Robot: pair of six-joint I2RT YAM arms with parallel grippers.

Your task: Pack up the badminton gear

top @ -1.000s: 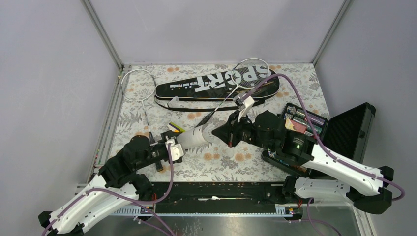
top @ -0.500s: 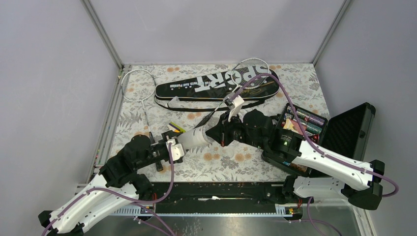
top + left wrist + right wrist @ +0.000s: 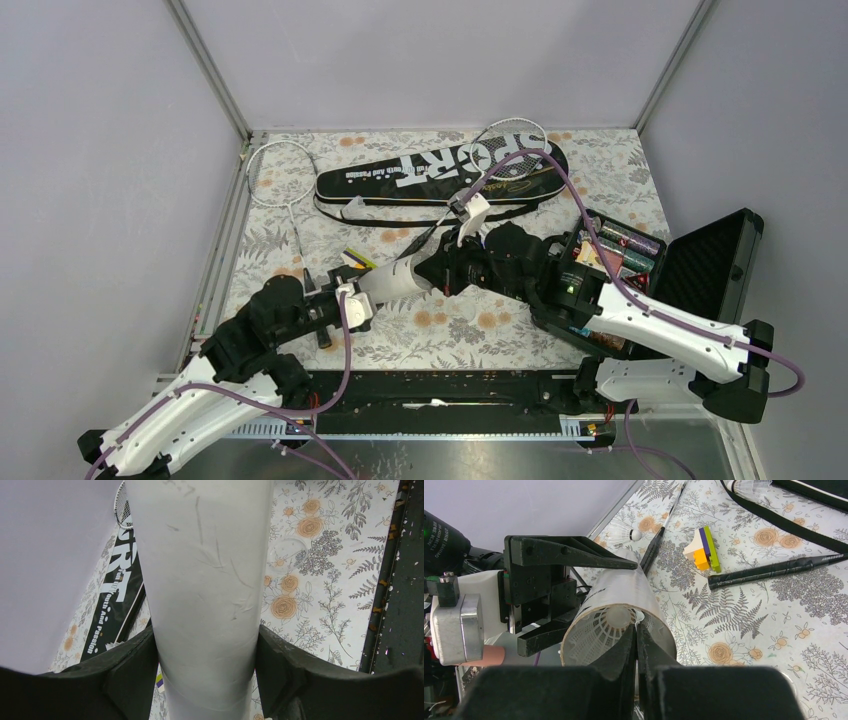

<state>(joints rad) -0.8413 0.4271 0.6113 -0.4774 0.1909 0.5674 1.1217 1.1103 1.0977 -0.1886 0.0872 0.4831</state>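
The left gripper [image 3: 207,657] is clamped round the tube [image 3: 395,279], holding it slanted with its mouth turned toward the other arm, I'd say so it can be loaded. The right gripper [image 3: 636,642], fingers pinched together on a shuttlecock [image 3: 596,630], has it just inside that mouth. The bag [image 3: 440,170] lies well behind.

A flowered desk [image 3: 455,322] carries an open black hard case [image 3: 712,262] at its right side, shiny wrapped items [image 3: 622,243] packed inside; a small white, orange, purple and green block [image 3: 702,550] lies left of centre
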